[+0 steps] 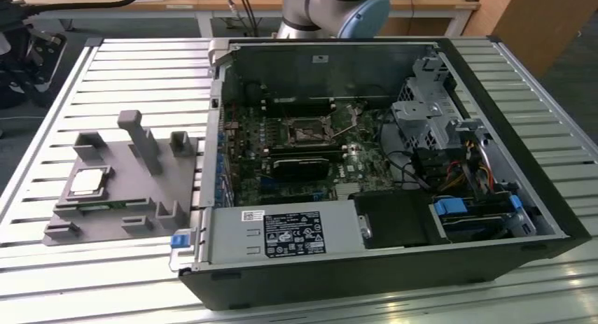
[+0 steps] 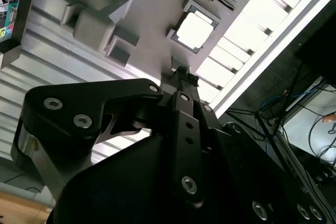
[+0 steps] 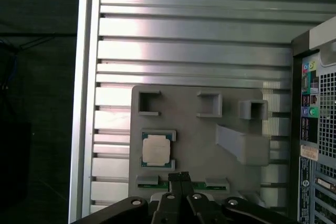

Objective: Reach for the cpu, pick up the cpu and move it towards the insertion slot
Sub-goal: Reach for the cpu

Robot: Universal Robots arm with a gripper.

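My claw [image 3: 181, 177] hangs pinched together, empty, near the cpu [image 3: 156, 149]. I judge it light, stiff, fragile, best held by opposite edges.

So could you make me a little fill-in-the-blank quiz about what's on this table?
1. The cpu lies ____ the computer case, on the grey fixture.
2. The gripper holds ____.
3. The insertion slot sits ____ the computer case.
Missing words: outside; nothing; inside.
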